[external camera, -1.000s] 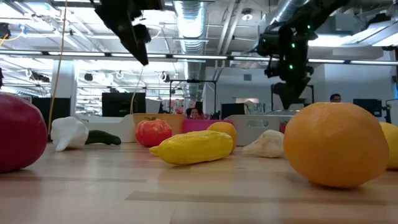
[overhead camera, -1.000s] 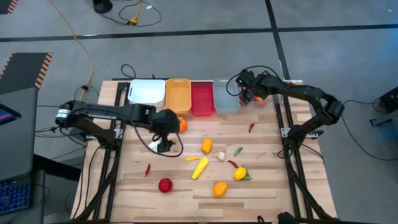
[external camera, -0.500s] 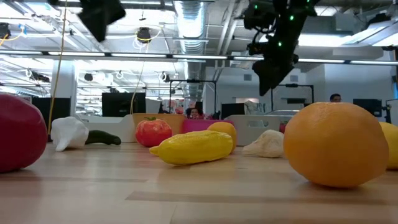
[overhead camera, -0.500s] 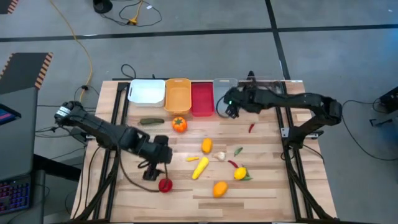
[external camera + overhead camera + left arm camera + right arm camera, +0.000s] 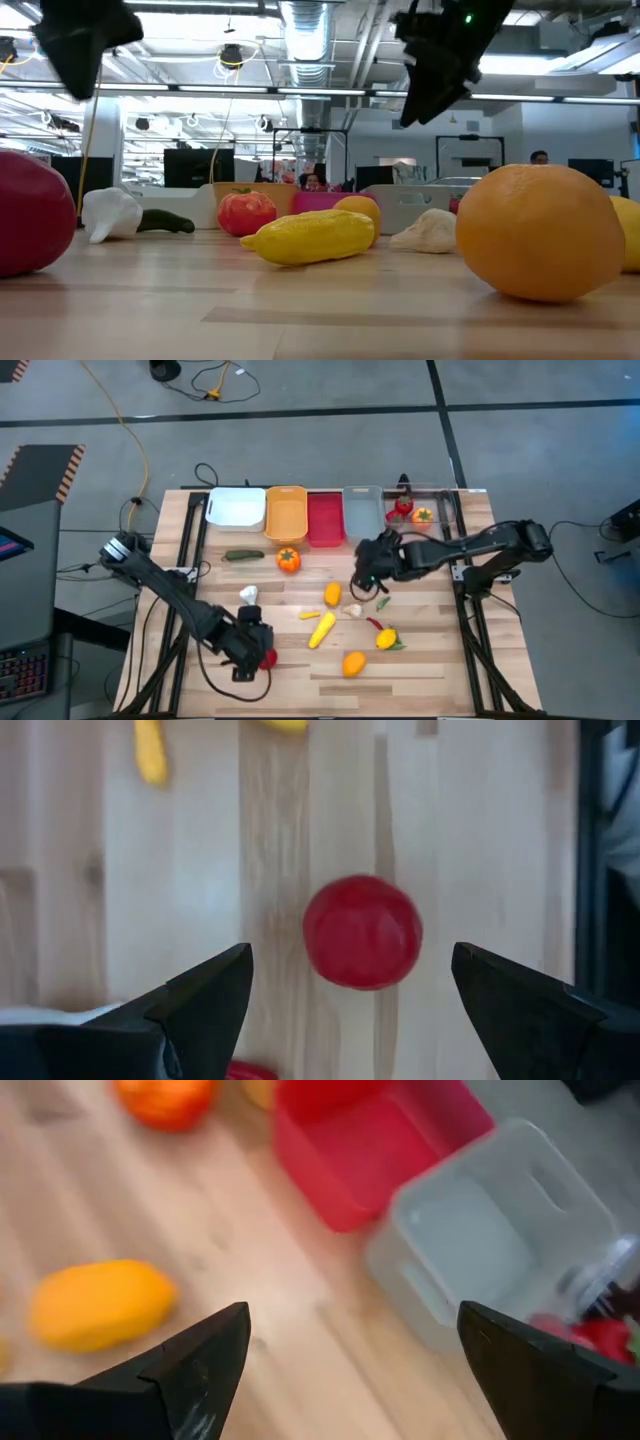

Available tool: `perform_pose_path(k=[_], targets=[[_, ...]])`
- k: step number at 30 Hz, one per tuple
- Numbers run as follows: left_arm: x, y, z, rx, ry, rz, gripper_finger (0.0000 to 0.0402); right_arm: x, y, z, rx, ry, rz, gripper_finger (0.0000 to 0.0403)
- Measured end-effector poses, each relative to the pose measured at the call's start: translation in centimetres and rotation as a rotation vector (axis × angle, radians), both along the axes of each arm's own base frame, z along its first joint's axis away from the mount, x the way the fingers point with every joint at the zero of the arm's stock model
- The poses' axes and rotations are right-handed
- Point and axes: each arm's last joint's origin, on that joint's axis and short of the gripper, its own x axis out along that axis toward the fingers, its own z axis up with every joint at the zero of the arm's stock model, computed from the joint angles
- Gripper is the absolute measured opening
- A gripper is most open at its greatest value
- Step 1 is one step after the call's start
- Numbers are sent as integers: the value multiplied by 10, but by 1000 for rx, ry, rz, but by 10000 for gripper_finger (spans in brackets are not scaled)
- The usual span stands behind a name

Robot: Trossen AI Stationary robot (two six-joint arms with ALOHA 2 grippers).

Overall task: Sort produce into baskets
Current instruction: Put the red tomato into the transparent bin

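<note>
My left gripper (image 5: pixel 256 650) is open, above a red tomato (image 5: pixel 362 931) that lies on the table near its front left; the tomato also shows in the high view (image 5: pixel 267 657). My right gripper (image 5: pixel 366 573) is open and empty above the table's middle, near an orange pepper (image 5: pixel 100 1305). Corn (image 5: pixel 321 628), a lemon (image 5: pixel 386 639), an orange piece (image 5: pixel 353 663), garlic (image 5: pixel 248 594) and an orange-red tomato (image 5: pixel 288 560) lie on the table. The white (image 5: pixel 235 508), orange (image 5: pixel 286 512), red (image 5: pixel 324 518), grey (image 5: pixel 363 512) and clear (image 5: pixel 430 500) baskets stand in a row at the far edge.
The clear basket holds red and orange pieces (image 5: pixel 412 512). A green cucumber (image 5: pixel 243 555) lies before the white basket. A second garlic (image 5: pixel 353 610), a green piece (image 5: pixel 383 602) and a red chilli (image 5: pixel 375 624) lie near the lemon. Bare wood shows at the near right.
My left gripper has gone from beside the orange-red tomato toward the table's near edge and now stands over the red tomato. My right gripper has left the clear basket and gone toward the table's left and near side, to the middle. The produce on the table has stayed put.
</note>
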Motion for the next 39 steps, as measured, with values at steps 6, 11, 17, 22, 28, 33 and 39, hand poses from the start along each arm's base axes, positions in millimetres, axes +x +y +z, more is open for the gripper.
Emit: perform_pose_path(k=[6,11,17,22,28,33,39], targets=[[7,-12,-28,41,81,34,328,2,31,3,13,-74,101,382],[13,-17,-40,26,94,50,328,2,48,5,23,-112,158,382],[14,-18,-41,2,96,79,328,1,62,7,32,-139,202,382],[16,-19,-45,5,99,84,328,0,69,8,39,-162,224,382],[21,-24,-61,19,140,70,328,1,68,8,41,-162,225,382],[23,-25,-70,52,138,73,328,1,68,8,43,-166,225,382],[25,-25,-69,61,113,66,300,1,69,9,48,-172,228,382]])
